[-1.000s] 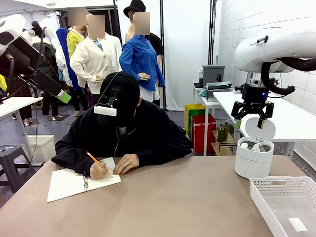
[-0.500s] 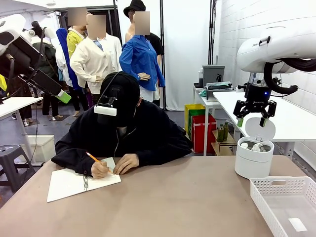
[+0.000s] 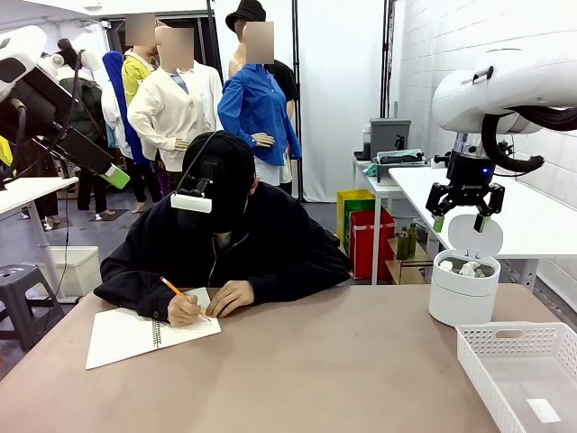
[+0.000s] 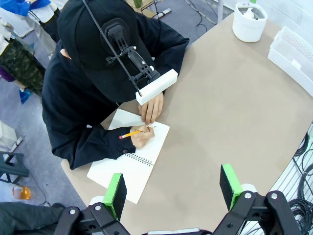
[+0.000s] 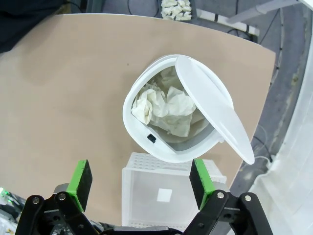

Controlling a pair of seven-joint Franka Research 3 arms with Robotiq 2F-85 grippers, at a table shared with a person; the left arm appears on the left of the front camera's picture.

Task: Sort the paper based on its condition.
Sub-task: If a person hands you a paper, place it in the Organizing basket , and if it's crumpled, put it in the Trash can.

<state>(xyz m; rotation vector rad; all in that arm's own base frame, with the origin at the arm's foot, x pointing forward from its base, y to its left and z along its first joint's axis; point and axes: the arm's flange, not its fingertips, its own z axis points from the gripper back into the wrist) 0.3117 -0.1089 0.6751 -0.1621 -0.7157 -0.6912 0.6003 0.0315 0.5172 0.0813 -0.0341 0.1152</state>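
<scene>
- The right gripper (image 3: 462,219) hung above the round white plastic bin (image 3: 462,298), its jaws spread wide and empty; crumpled white paper lumps (image 5: 164,110) lay inside under the raised lid.
- One small smooth white sheet (image 3: 544,410) lay in the white perforated plastic tray (image 3: 505,338).
- The left gripper (image 4: 173,188), jaws apart and empty, hovered over the brown counter (image 3: 315,370), where a person wrote in a white spiral-bound notebook (image 4: 129,166) with an orange pencil (image 3: 176,294).
- By the look of it, a drop was complete; the next move likely calls for a fresh sheet from the person.
</scene>
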